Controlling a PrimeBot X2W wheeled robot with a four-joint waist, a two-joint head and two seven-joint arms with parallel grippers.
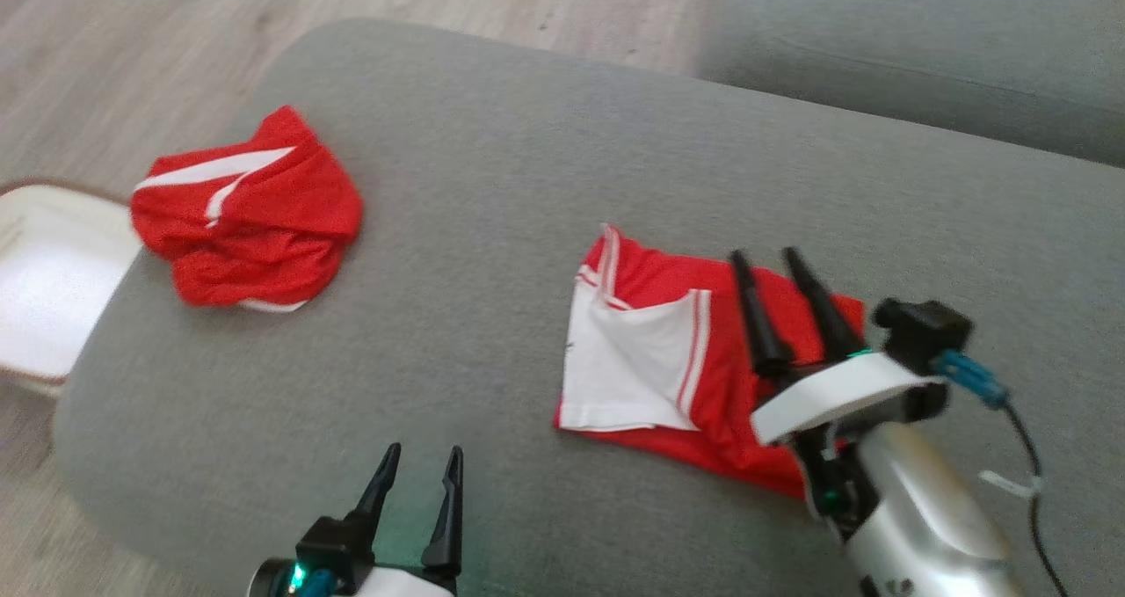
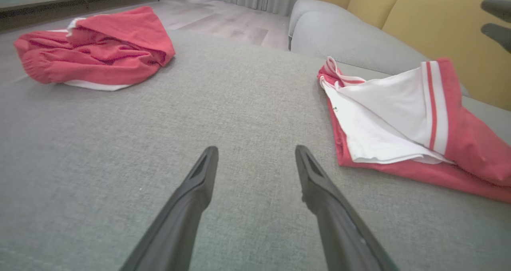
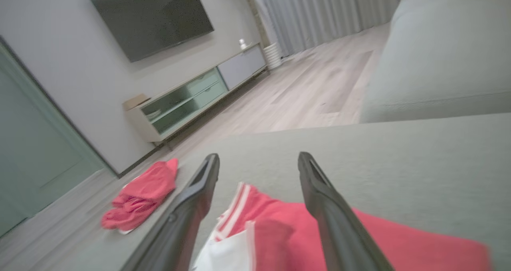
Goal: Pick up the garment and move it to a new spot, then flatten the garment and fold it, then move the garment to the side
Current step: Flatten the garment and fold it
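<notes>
Head view, left to right.

- White container (image 1: 48, 280), brown rim, cut off by the left edge of the view. It stands beside the grey cushion (image 1: 492, 157). The inside reads as plain white; contents cannot be made out.
- Crumpled red garment (image 1: 250, 214) with white stripes, bunched in a heap on the cushion's left end, near the container. Its shape and long axis are not readable.
- Left claw (image 1: 424, 449) at the bottom edge, body cut off. Fingers spread apart, nothing between them, over bare cushion.
- Folded garment (image 1: 668, 351), red and white, lies flat on the right half of the cushion, well apart from the crumpled one. Its long axis runs roughly left to right, dipping toward the right. A white panel with red-striped edges covers its left part; the right part is red. Its lower right corner is hidden under the right forearm.
- Right claw (image 1: 764, 254) over the red part, fingers pointing away from the robot, spread and holding nothing. It is above the cloth, not touching it; the right wrist view is blurred.
- Grey sofa (image 1: 923, 52) at the upper right, cut off.
</notes>
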